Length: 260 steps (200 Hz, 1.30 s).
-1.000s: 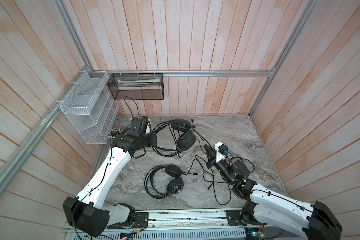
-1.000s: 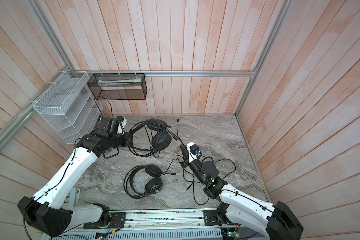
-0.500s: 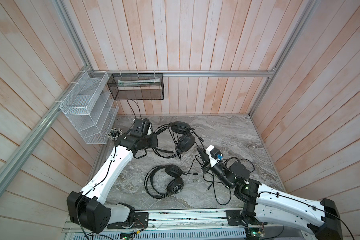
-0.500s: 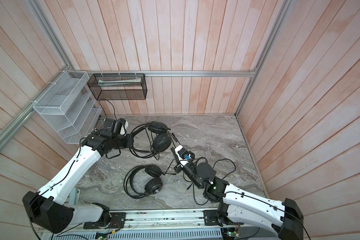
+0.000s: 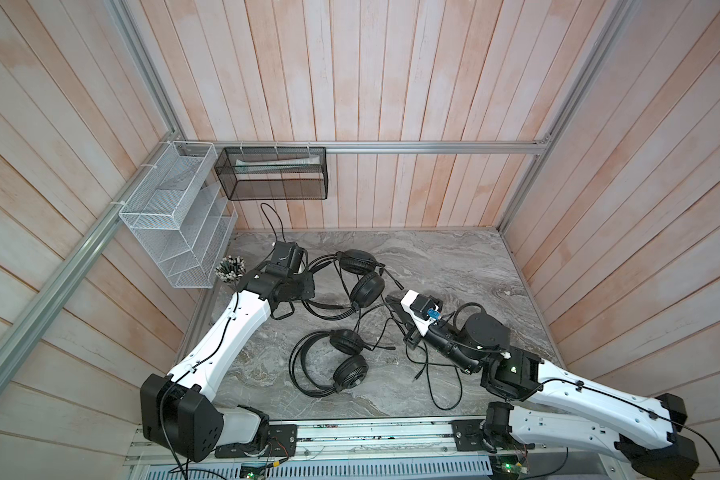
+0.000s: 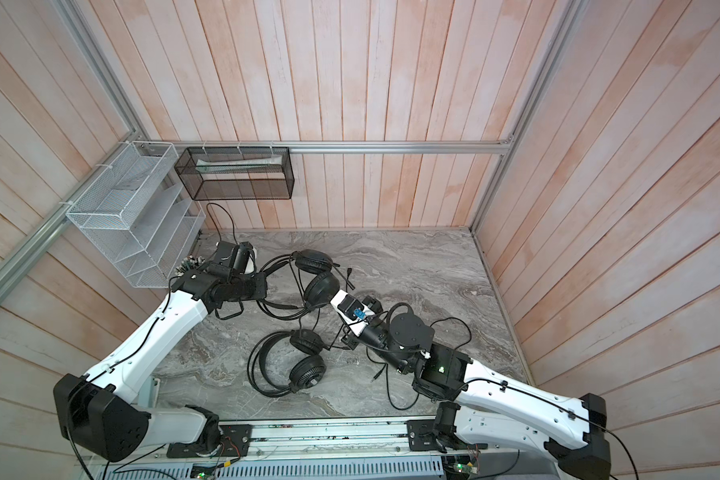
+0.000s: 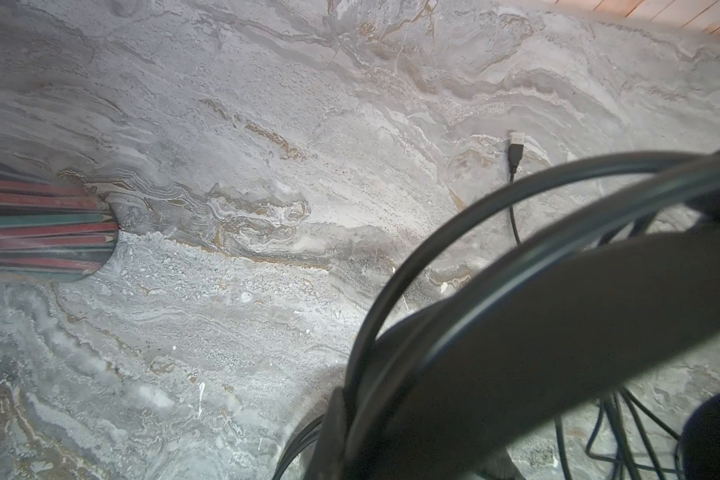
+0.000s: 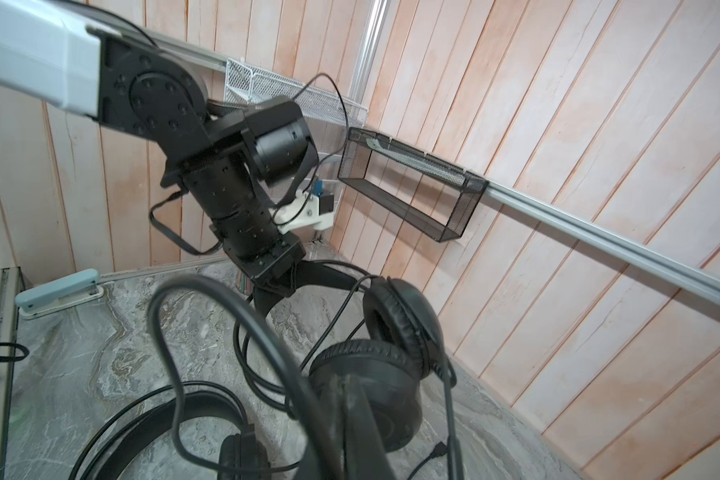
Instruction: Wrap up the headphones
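Observation:
One of two black headphones lies on the marble table (image 5: 454, 266). The far headset (image 5: 366, 286) is held up by my left gripper (image 5: 310, 286), which is shut on its headband (image 7: 558, 332); the same grip shows in the right wrist view (image 8: 275, 286). The near headset (image 5: 344, 368) lies flat, untouched. My right gripper (image 5: 391, 300) hovers just right of the far headset's earcup (image 8: 371, 386), fingers (image 8: 350, 415) shut, with a thin black cable (image 8: 171, 316) looping up from them. More cable lies tangled beside the right arm (image 5: 445, 386).
A white wire rack (image 5: 175, 224) and a black mesh basket (image 5: 275, 174) hang on the walls at the back left. A bundle of pencils (image 5: 229, 268) stands below the rack. A pale stapler (image 8: 59, 293) sits at the table's edge. A USB plug (image 7: 516, 149) lies on the marble.
My right gripper has moved left toward the far headset, drawing the cable along. The left arm shifted only slightly, still holding the headband.

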Tool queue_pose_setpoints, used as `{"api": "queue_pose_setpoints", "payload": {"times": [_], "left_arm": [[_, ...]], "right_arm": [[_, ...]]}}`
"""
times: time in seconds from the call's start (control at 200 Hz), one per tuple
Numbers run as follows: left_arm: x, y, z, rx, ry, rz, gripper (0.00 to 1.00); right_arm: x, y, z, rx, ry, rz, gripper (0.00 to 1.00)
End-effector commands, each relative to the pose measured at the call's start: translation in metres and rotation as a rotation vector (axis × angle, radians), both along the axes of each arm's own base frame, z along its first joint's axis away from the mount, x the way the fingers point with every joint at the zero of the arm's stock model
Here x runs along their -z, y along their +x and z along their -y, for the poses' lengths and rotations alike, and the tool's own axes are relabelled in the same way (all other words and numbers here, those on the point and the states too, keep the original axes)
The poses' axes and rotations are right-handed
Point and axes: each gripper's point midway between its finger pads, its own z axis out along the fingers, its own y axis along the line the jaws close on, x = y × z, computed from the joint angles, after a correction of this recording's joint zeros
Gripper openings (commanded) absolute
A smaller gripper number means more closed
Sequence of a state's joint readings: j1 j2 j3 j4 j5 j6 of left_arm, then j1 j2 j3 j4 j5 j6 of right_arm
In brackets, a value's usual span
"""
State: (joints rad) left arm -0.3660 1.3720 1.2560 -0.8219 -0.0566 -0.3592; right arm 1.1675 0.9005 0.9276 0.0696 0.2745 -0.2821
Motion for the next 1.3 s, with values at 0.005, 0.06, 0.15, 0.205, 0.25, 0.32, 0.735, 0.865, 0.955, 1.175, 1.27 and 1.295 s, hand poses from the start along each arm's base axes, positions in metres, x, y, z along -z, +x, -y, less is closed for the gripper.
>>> {"api": "queue_pose_setpoints", "payload": {"times": [0.005, 0.06, 0.15, 0.205, 0.25, 0.32, 0.735, 0.865, 0.955, 1.175, 1.27, 1.295], "left_arm": [[0.001, 0.01, 0.011, 0.009, -0.003, 0.034, 0.0], [0.006, 0.01, 0.012, 0.01, -0.002, 0.025, 0.0], [0.012, 0.011, 0.011, 0.007, 0.007, 0.016, 0.0], [0.016, 0.012, 0.012, 0.012, 0.015, 0.009, 0.0], [0.019, 0.012, 0.012, 0.011, 0.03, 0.004, 0.0], [0.023, 0.014, 0.012, 0.009, 0.057, 0.002, 0.0], [0.035, 0.008, 0.021, 0.047, 0.099, 0.007, 0.0], [0.032, 0.004, 0.024, 0.076, 0.115, 0.02, 0.0], [0.029, -0.001, 0.024, 0.089, 0.147, 0.043, 0.0], [0.01, -0.01, 0.005, 0.035, 0.171, 0.116, 0.0], [-0.007, -0.014, 0.003, 0.025, 0.144, 0.162, 0.0], [-0.012, -0.015, 0.002, 0.02, 0.14, 0.174, 0.0]], "right_arm": [[-0.008, -0.004, -0.006, -0.031, -0.108, -0.027, 0.0], [-0.016, -0.008, -0.013, -0.053, -0.139, -0.037, 0.0], [-0.021, -0.01, -0.02, -0.069, -0.189, -0.049, 0.0], [-0.029, -0.012, -0.024, -0.076, -0.213, -0.05, 0.0], [-0.031, -0.013, -0.027, -0.07, -0.241, -0.047, 0.0], [-0.033, -0.011, -0.034, -0.067, -0.278, -0.042, 0.0], [-0.062, 0.008, -0.05, 0.007, -0.374, 0.002, 0.0], [-0.075, 0.027, -0.04, 0.092, -0.357, 0.044, 0.0], [-0.084, 0.048, -0.028, 0.166, -0.352, 0.043, 0.0], [-0.081, 0.038, -0.026, 0.126, -0.35, -0.021, 0.0], [-0.069, 0.037, -0.025, 0.125, -0.379, -0.054, 0.0], [-0.068, 0.035, -0.025, 0.117, -0.378, -0.058, 0.0]]}}
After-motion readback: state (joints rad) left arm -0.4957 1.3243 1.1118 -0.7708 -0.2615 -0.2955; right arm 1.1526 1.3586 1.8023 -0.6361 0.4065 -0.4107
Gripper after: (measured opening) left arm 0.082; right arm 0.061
